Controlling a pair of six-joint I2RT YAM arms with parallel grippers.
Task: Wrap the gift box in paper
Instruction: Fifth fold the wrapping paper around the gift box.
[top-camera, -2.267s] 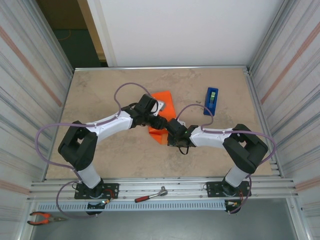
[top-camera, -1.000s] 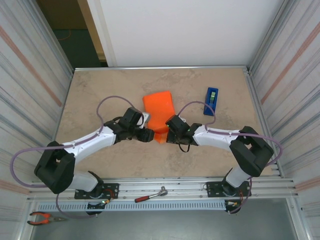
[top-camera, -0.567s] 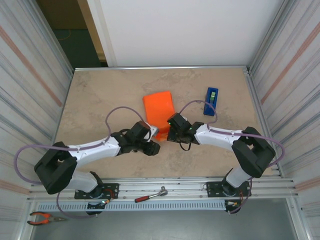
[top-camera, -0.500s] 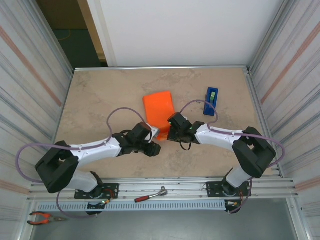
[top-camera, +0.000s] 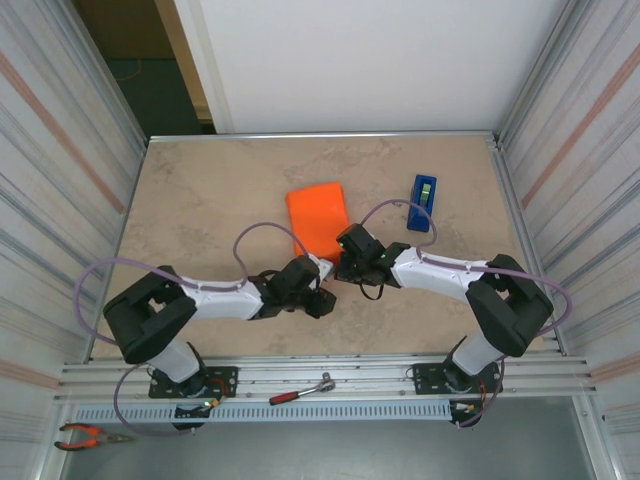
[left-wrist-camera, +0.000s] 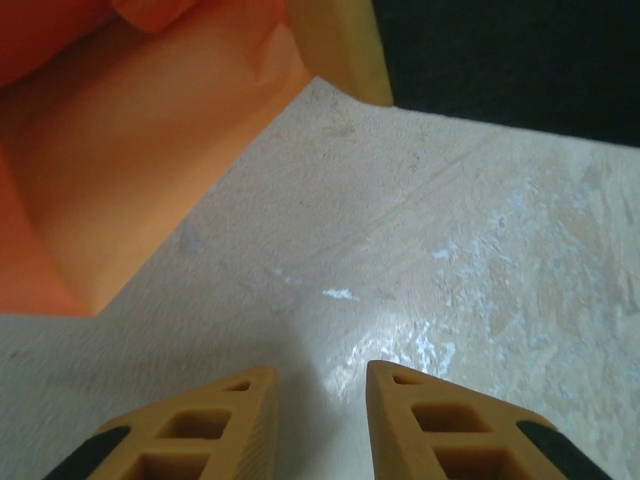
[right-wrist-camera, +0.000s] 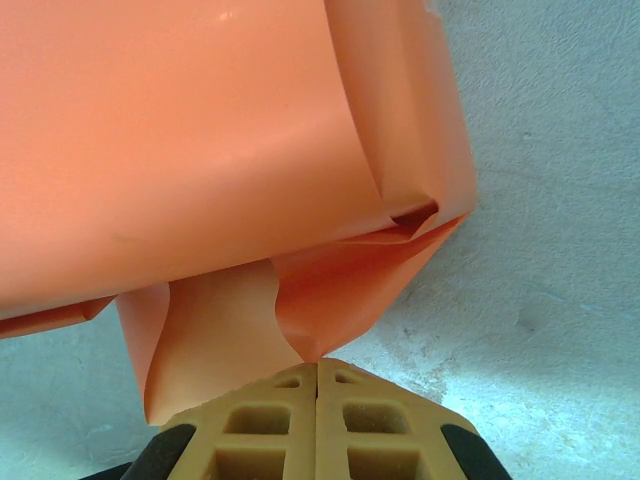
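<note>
The gift box is hidden inside the orange paper (top-camera: 316, 215), a parcel lying mid-table. My right gripper (top-camera: 336, 267) is at the parcel's near corner. In the right wrist view it (right-wrist-camera: 318, 362) is shut on the tip of a loose paper (right-wrist-camera: 200, 130) flap. My left gripper (top-camera: 321, 301) sits low over bare table just in front of the parcel. Its fingertips (left-wrist-camera: 320, 372) stand a little apart with nothing between them. The paper (left-wrist-camera: 130, 150) lies ahead to its left, and one right fingertip (left-wrist-camera: 335, 50) shows beside it.
A blue tape dispenser (top-camera: 422, 201) stands at the back right of the table (top-camera: 200, 200). A ratchet tool (top-camera: 300, 390) lies on the front rail and pliers (top-camera: 85, 435) lie at the bottom left. Metal walls close both sides.
The left arm has drawn back from the parcel's left side toward the near edge, its jaws narrowing. The right gripper has closed on the paper flap.
</note>
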